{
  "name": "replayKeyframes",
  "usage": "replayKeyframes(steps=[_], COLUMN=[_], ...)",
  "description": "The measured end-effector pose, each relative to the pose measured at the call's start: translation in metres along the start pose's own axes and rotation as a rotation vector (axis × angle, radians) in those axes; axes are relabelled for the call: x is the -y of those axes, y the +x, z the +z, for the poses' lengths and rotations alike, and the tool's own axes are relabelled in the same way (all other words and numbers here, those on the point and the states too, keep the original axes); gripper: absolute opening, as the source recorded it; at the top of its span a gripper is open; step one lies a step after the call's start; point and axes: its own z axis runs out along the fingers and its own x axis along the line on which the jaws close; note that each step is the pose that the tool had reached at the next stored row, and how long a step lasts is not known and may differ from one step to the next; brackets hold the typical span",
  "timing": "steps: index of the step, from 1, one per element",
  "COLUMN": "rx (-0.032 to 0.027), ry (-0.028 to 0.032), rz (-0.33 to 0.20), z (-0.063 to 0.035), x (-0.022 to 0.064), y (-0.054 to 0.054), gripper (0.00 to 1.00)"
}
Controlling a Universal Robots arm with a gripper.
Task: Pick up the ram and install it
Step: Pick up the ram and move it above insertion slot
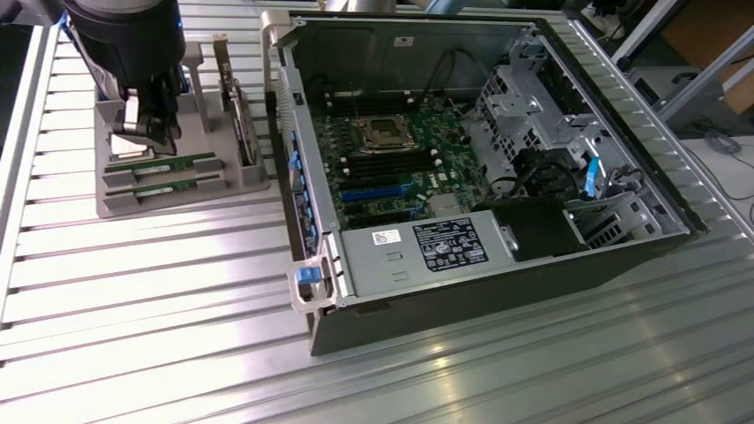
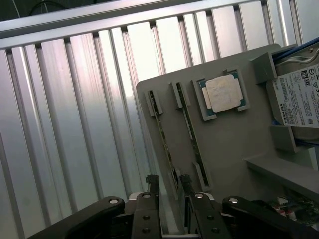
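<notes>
Open gripper (image 2: 169, 181) poised over the ram (image 2: 162, 134)
Fingers (image 2: 149, 189) stand wide astride the stick in its grey holder (image 2: 234, 149); best centred and squared along it before closing

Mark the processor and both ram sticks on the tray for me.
processor (image 2: 223, 93): wrist view, centre of its silvery lid.
ram nearer the processor (image 2: 191, 134): wrist view, middle of its upper edge.
ram farther from the processor (image 2: 164, 142): wrist view, middle of its upper edge.

Ribbed glossy metal table (image 1: 154, 291); matt grey plastic tray (image 2: 234, 144).
</notes>
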Motion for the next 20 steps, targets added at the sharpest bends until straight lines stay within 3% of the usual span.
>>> replayKeyframes(steps=[20], rx=[0.0], ry=[0.0], rz=[0.0], z=[0.0061], x=[0.0004], y=[0.0006], gripper=[0.3])
